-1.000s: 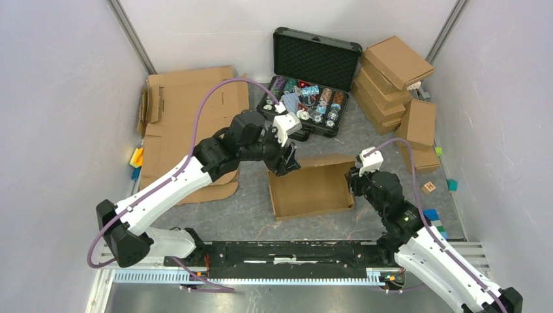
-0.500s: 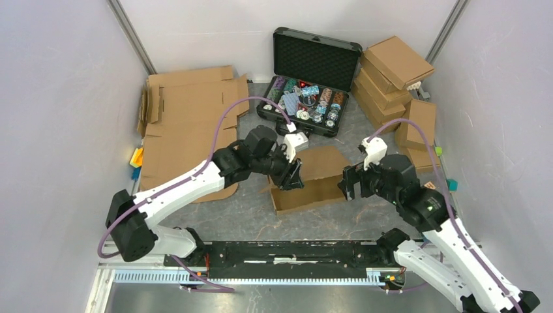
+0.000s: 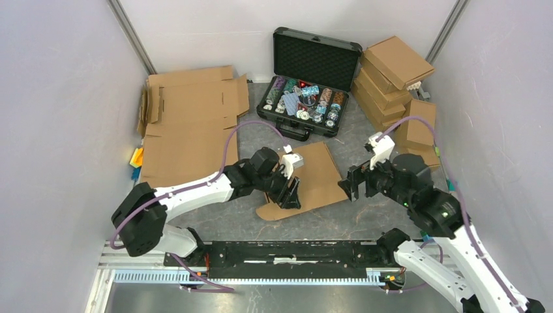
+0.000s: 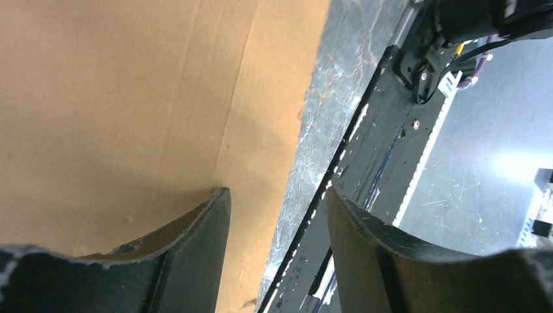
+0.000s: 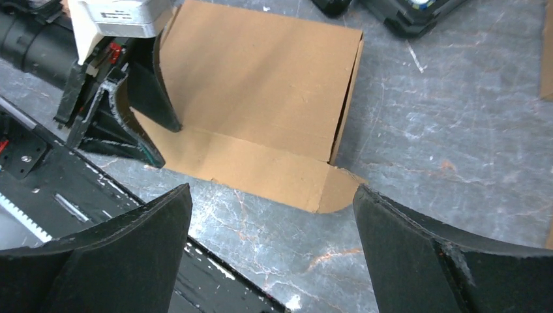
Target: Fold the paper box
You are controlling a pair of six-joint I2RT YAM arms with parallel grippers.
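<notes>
- Cardboard, plain brown: paper box point(image 3: 316, 173) near the middle of the grey surface point(image 3: 241, 218), between the two arms, mostly folded, one wide panel down over it as the lid, with a narrow creased strip along its near edge and a rounded tab at a corner.
- At the box's near left corner, left gripper point(image 3: 291, 190), partly open and straddling the cardboard edge: one finger over the panel, the other past the edge over the surface, no clamp on the box.
- Just beside the box's right edge, right gripper point(image 3: 350, 188), spread wide, nothing in it.
- Behind the box, open black case point(image 3: 317, 62) with colourful chips.
- Back left, flat cardboard sheets point(image 3: 189, 124); back right, stack of folded boxes point(image 3: 391, 72).
</notes>
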